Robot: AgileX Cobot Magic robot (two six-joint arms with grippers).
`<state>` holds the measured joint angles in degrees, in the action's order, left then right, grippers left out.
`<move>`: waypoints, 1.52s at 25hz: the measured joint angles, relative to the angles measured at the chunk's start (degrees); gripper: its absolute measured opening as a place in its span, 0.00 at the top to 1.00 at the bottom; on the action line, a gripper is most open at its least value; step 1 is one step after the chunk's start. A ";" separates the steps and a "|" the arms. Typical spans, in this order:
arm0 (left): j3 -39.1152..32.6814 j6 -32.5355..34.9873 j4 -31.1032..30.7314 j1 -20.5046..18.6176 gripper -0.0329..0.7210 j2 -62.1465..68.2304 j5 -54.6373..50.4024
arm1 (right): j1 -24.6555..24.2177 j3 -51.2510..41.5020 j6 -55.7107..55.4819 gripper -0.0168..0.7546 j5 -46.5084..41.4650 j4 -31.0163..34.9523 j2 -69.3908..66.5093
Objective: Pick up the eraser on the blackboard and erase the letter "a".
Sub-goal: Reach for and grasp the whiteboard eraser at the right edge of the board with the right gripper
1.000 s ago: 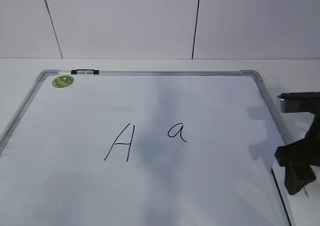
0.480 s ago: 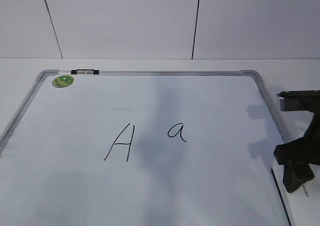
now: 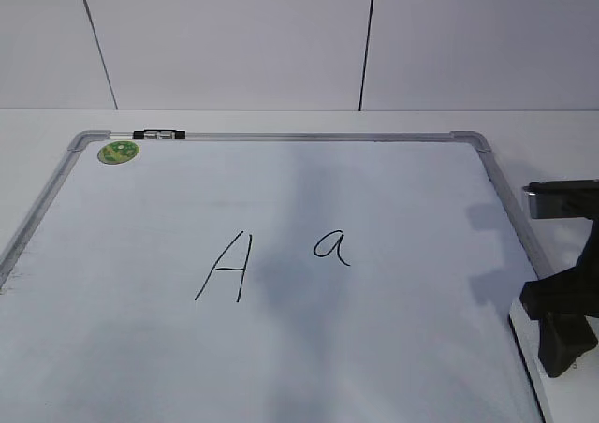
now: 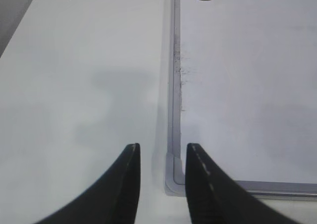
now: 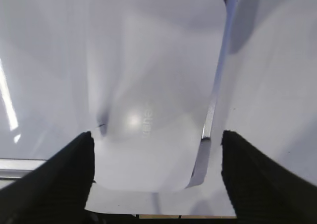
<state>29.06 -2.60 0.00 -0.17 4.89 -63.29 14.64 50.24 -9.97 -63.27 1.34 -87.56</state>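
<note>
While the right gripper [image 3: 562,334] hangs low over the bench's near right corner, the exterior view shows it a touch lower and further right than a second ago, settling down over where the eraser lies. That reads as the approach to the pick-up closing in; nothing has been lifted. The blackboard [image 3: 281,138] lies flat across the bench, its green sticker [image 3: 118,152] at the far left corner. The letter "a" [image 3: 332,247] stands untouched near the middle, just right of the capital "A" [image 3: 225,267]. Of the eraser this view gives a good part, white under the gripper, at the board's near right edge.

Left wrist view: left gripper [image 4: 162,157] hovers over the board's near left corner and frame, jaws slightly parted, nothing between them. Same sticker at the far end. Idle, by my judgement.

Right wrist view: what the exterior shows only in part. The eraser [image 5: 158,85] fills the picture, a white rounded block with faint grey print on top, lying on the board's right edge beside the grey frame strip. The right gripper [image 5: 157,149] has its jaws spread wide, one on either side of the eraser's near end, not pressing on it as far as I can tell. Released, then, and straddling. Remaining: close, lift, carry left to the "a".
</note>
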 joint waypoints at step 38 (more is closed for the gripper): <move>0.00 0.00 0.00 0.61 0.64 0.00 0.00 | 0.00 0.00 -7.86 0.11 4.75 0.72 -2.19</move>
<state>29.06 -2.60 0.00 0.44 4.89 -63.29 14.64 50.24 -17.83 -58.52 2.06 -89.74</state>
